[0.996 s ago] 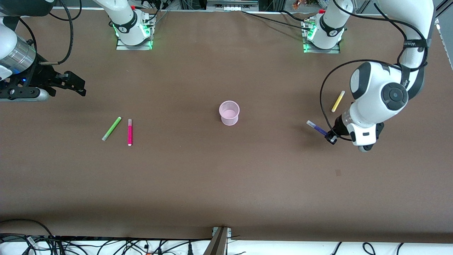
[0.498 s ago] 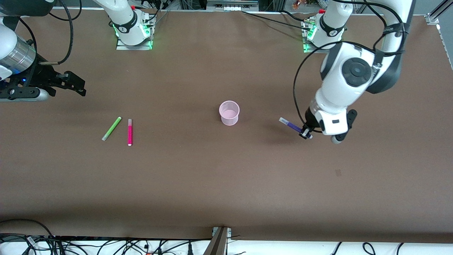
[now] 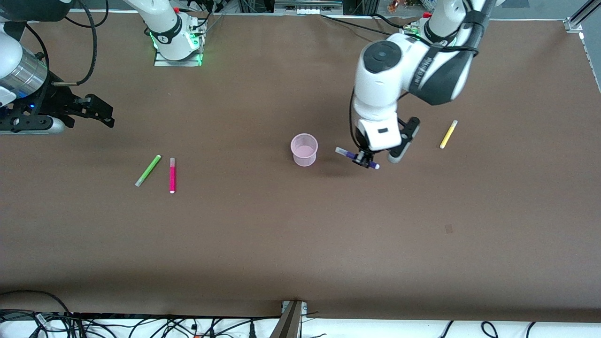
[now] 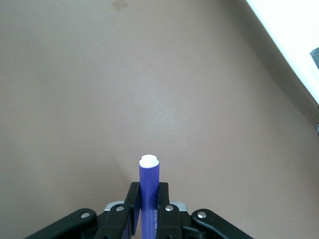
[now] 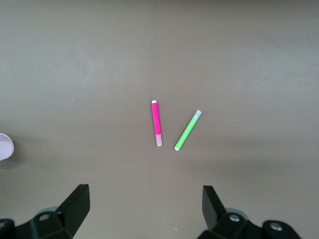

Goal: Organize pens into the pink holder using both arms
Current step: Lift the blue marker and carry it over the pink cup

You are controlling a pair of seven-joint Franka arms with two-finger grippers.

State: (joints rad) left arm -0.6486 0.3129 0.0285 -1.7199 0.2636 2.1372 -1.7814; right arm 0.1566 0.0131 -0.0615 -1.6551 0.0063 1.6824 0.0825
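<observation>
The pink holder (image 3: 304,149) stands upright mid-table; a sliver of it (image 5: 5,146) shows in the right wrist view. My left gripper (image 3: 363,160) hangs above the table beside the holder, toward the left arm's end, shut on the dark purple pen (image 3: 350,154) (image 4: 148,191), which lies roughly level in the jaws. The yellow pen (image 3: 448,134) lies on the table toward the left arm's end. The lime green pen (image 3: 148,170) (image 5: 188,130) and magenta pen (image 3: 172,175) (image 5: 156,123) lie side by side toward the right arm's end. My right gripper (image 3: 105,115) (image 5: 145,209) waits open above the table there.
Brown table surface all round. The two arm bases (image 3: 176,42) (image 3: 429,44) stand along the edge farthest from the front camera. Cables (image 3: 141,326) lie past the nearest table edge.
My left arm has carried the purple pen from near the yellow pen toward the pink holder. The right arm has not moved.
</observation>
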